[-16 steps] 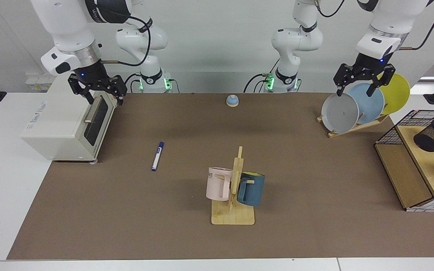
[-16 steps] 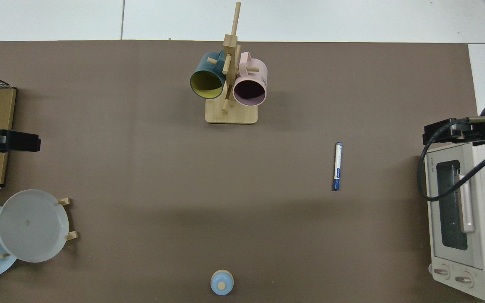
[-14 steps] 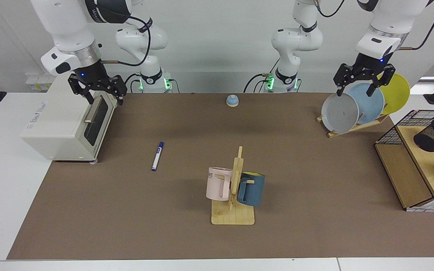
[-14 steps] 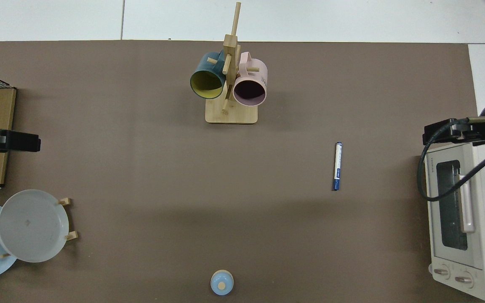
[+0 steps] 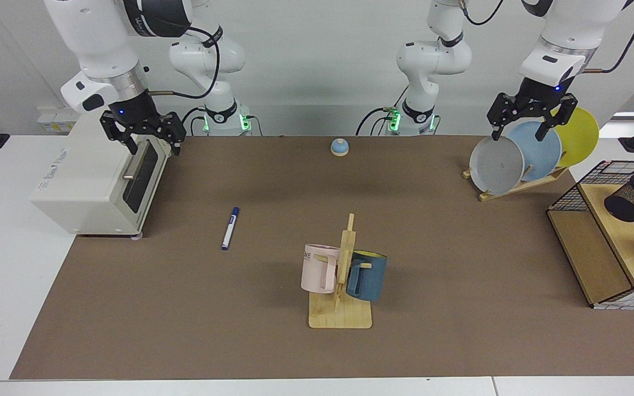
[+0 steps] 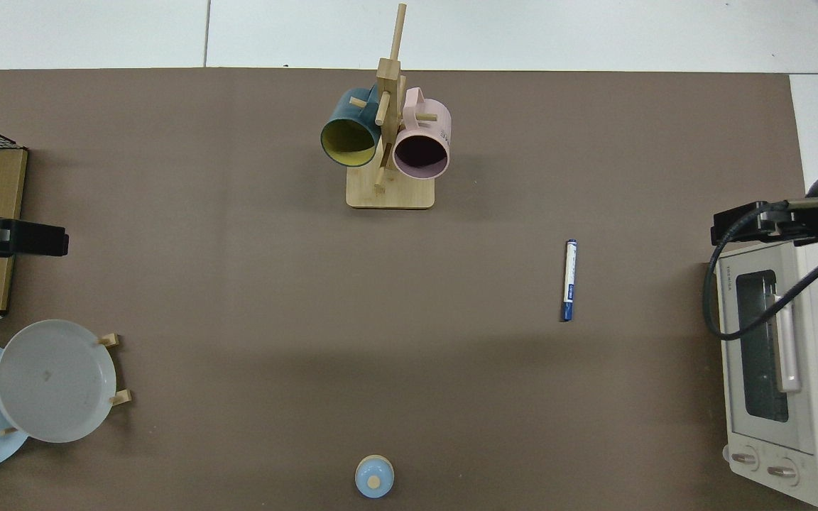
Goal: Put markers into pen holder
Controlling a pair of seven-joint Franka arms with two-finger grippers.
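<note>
While nothing is yet gripped, the brown tabletop point(image 5: 460, 264) spreads wide, with a toaster oven point(image 5: 94, 184) at its left edge in the facing view and a wire-fronted wooden shelf point(image 5: 597, 236) at its right. On that shelf the pen holder point(image 5: 633, 195) stands upright, mouth up. A plate rack point(image 5: 520, 154) stands at the far right, a mug tree point(image 5: 342, 280) near the middle, and a small blue bell point(image 5: 339, 147) at the far edge. Above the oven hangs the right claw point(image 5: 149, 140), fingers apart and empty; the left claw point(image 5: 520, 124) waits over the plates, fingers likewise apart. Alone on the mat, left of centre, lies the marker point(image 5: 230, 227), well apart from both claws, cap toward the far side. To take it cleanly, I judge the right claw should descend across its slim barrel, fingers straddling the middle, closing squarely so it does not roll.
</note>
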